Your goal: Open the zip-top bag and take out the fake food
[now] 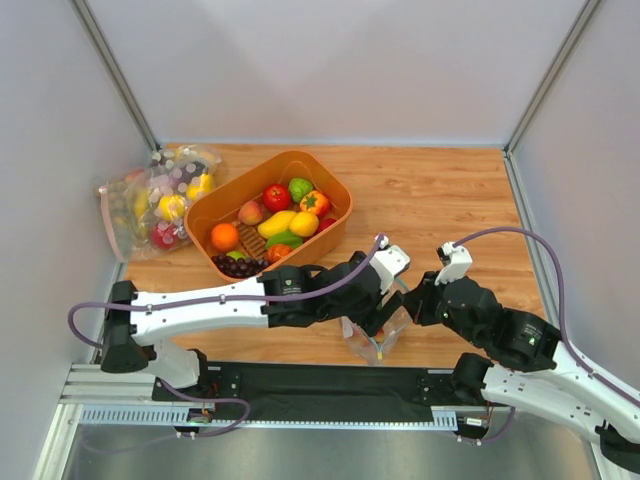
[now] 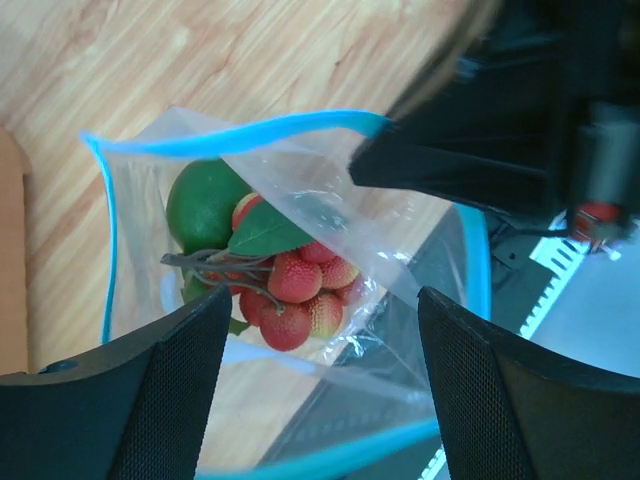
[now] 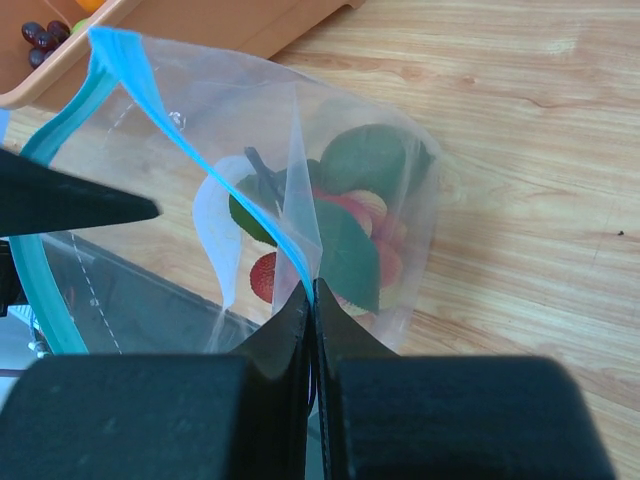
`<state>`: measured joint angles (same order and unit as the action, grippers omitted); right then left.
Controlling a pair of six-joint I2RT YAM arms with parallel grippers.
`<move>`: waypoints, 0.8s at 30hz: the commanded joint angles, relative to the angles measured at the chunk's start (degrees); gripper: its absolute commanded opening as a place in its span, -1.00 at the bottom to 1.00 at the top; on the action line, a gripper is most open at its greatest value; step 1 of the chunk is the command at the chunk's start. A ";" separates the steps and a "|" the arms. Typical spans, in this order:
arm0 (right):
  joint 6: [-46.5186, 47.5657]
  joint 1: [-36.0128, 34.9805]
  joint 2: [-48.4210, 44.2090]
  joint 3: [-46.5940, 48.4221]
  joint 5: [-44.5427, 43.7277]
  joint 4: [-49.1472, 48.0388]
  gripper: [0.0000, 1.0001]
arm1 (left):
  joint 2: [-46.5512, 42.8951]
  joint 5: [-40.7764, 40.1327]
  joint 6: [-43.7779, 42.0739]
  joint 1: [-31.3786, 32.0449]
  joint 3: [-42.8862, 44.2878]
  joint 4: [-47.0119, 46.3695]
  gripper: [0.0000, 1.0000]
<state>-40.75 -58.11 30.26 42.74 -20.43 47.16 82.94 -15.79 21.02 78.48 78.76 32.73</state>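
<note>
The zip-top bag (image 1: 372, 342) stands near the table's front edge, and its light-blue zip strip (image 2: 290, 125) is spread into a wide open mouth. Inside lies the fake food: a green fruit (image 2: 203, 205), a green leaf (image 2: 265, 232) and a cluster of red berries (image 2: 298, 290). My left gripper (image 2: 320, 385) hovers open over the mouth, its fingers (image 2: 170, 390) on either side of the berries and gripping nothing. My right gripper (image 3: 313, 292) is shut on the zip strip (image 3: 150, 95) at the bag's right edge, holding that side up.
An orange basket (image 1: 335, 190) full of plastic fruit stands behind the bag, its corner with purple grapes (image 3: 40, 35) close to the left arm. Clear bags of fruit (image 1: 160, 195) lie at the back left. A black mat (image 1: 300, 385) lines the near edge.
</note>
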 commanded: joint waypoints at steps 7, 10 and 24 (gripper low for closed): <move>-1.00 -0.25 0.06 -0.11 2.14 -1.10 -0.99 | 7.23 -4.86 8.42 -4.29 1.31 5.06 0.68; -0.82 -0.25 0.24 -0.20 2.14 -1.10 -0.99 | 7.50 -6.62 9.83 -4.65 0.17 5.68 0.70; -0.64 -0.25 -0.38 -1.08 3.20 -1.63 -0.99 | 9.00 -6.53 11.15 -6.76 -5.46 -2.49 0.75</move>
<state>-40.95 -58.11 30.48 42.00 -17.54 46.48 91.18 -21.08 30.89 72.29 73.21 32.51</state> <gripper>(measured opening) 0.005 0.870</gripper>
